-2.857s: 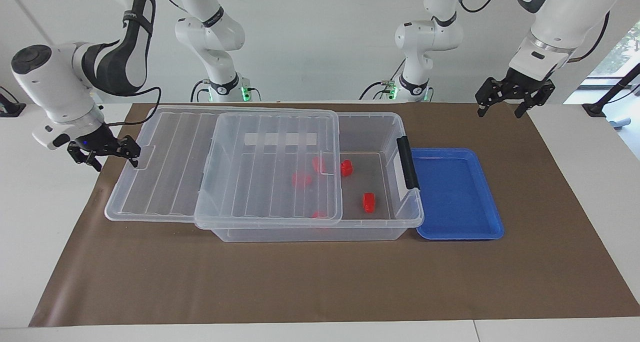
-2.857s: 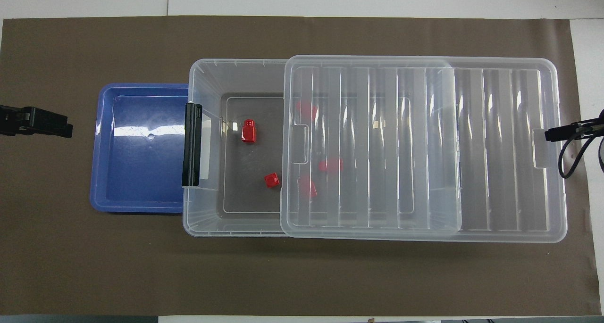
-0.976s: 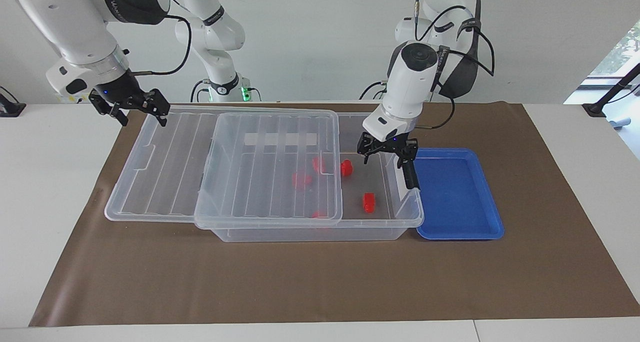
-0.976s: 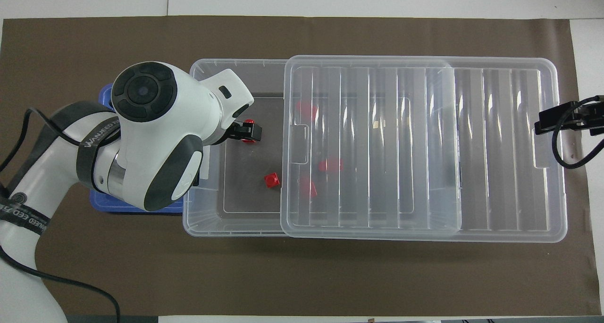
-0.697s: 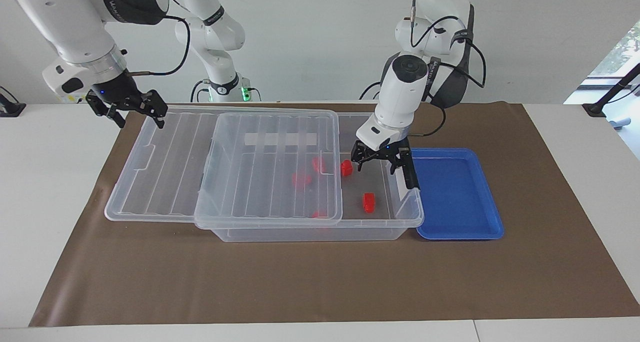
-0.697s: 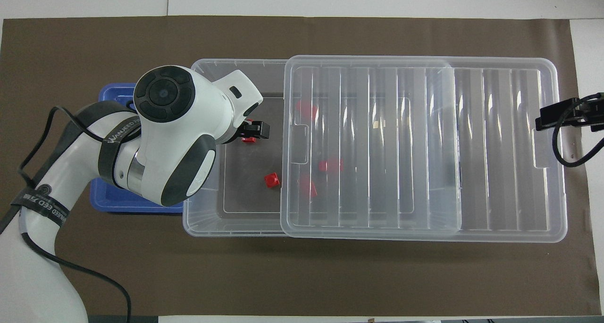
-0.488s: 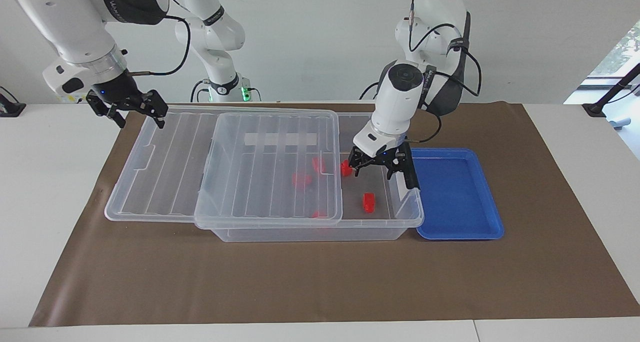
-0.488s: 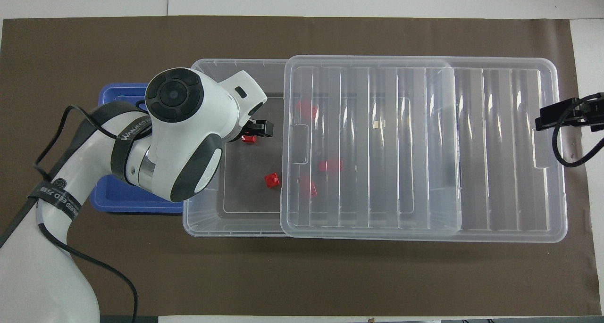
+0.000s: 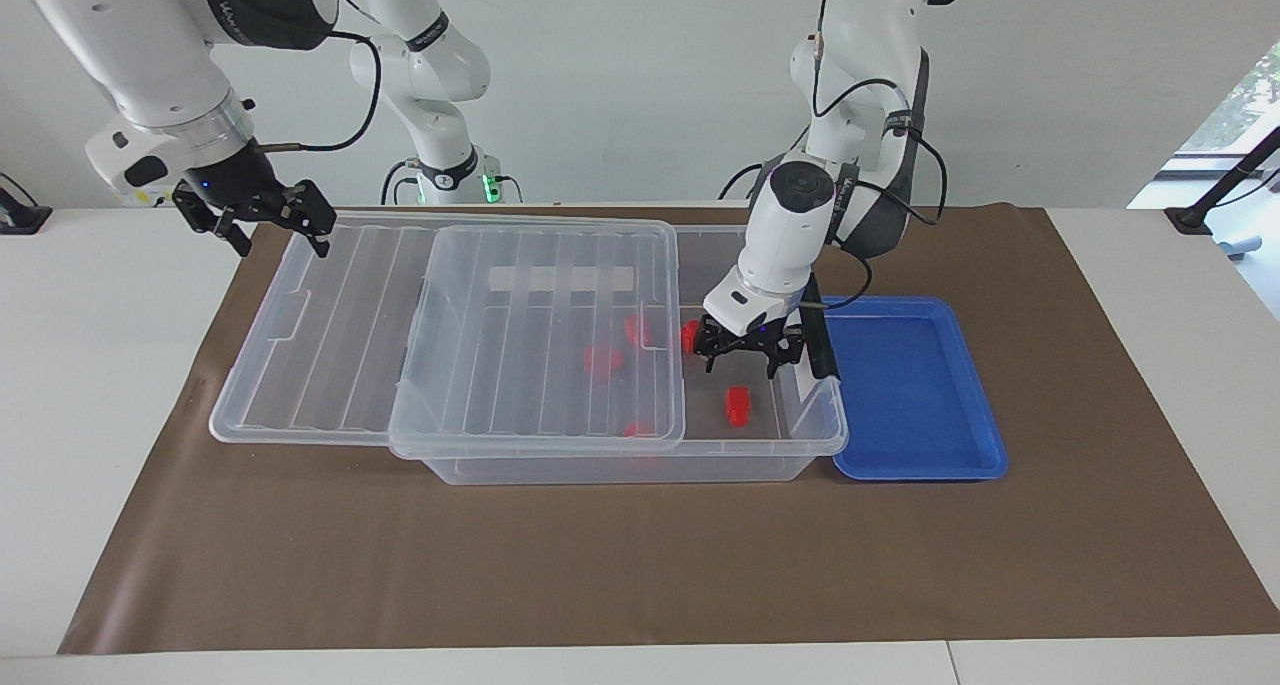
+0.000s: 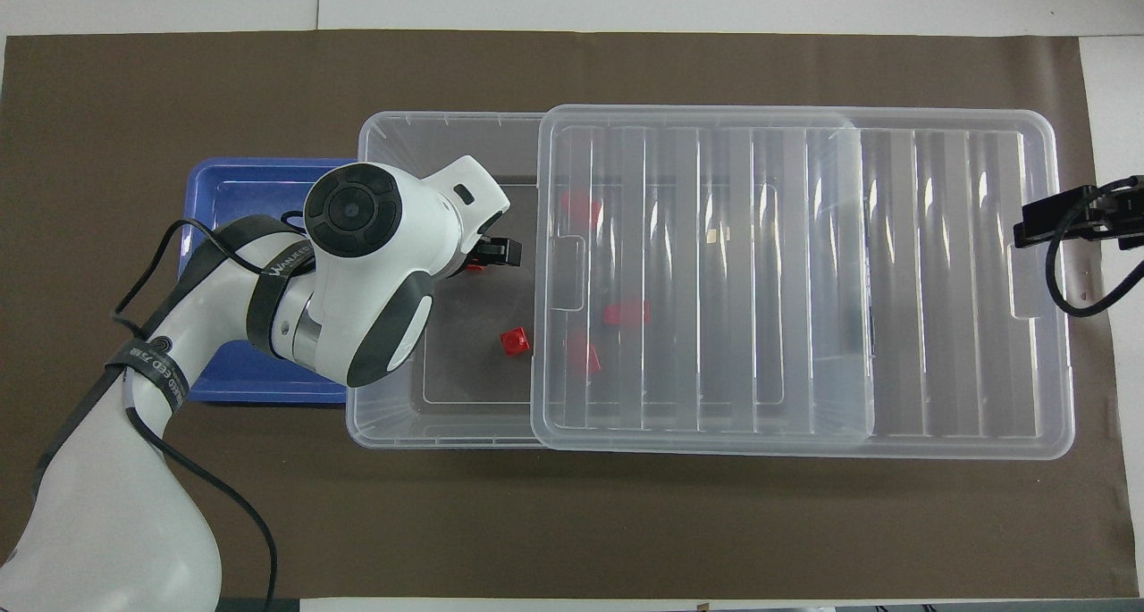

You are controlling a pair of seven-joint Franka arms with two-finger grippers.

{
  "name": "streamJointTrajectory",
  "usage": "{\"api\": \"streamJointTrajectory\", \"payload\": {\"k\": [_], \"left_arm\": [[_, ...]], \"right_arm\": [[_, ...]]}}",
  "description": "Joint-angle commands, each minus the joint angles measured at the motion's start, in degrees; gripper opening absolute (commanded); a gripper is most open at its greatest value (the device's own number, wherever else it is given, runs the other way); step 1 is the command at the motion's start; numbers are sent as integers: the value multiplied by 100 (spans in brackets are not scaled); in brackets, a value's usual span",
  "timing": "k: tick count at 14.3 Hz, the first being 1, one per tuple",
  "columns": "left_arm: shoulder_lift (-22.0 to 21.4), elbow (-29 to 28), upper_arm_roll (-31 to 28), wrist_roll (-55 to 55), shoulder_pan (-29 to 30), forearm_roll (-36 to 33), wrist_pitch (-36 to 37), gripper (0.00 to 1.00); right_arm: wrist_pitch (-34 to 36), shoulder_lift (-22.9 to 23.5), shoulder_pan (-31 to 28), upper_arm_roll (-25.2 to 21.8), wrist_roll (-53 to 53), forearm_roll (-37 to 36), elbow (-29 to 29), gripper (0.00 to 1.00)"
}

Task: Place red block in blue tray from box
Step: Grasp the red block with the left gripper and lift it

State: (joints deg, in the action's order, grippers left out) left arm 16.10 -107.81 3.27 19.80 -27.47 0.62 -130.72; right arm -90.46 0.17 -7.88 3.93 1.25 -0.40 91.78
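The clear box lies on the brown mat with its ribbed lid slid partway toward the right arm's end. In the uncovered end lie two red blocks. My left gripper is open, down inside that end, over one red block. In the overhead view the left gripper hides most of that block. The second red block lies clear of the fingers in the overhead view. The blue tray sits against the box's black-handled end. My right gripper is open over the lid's overhanging end.
Several more red blocks lie under the lid, also in the overhead view. The black clip handle stands between the left gripper and the tray. The lid overhangs the box toward the right arm's end.
My left gripper has swung in over the box's open end and come down inside it above a red block. The right gripper has lifted and holds still by the lid's end.
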Motion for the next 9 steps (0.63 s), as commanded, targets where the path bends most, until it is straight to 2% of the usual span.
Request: {"api": "streamJointTrajectory", "payload": {"k": [1, 4, 9], "left_arm": [[200, -56, -72, 112, -83, -44, -252, 100], [402, -65, -72, 225, -83, -44, -453, 100], [437, -223, -81, 296, -74, -44, -691, 99]], "right_arm": [[-51, -70, -29, 20, 59, -66, 112, 100], [-51, -70, -29, 20, 59, -66, 112, 100], [-42, -70, -29, 20, 51, -66, 112, 100]]}}
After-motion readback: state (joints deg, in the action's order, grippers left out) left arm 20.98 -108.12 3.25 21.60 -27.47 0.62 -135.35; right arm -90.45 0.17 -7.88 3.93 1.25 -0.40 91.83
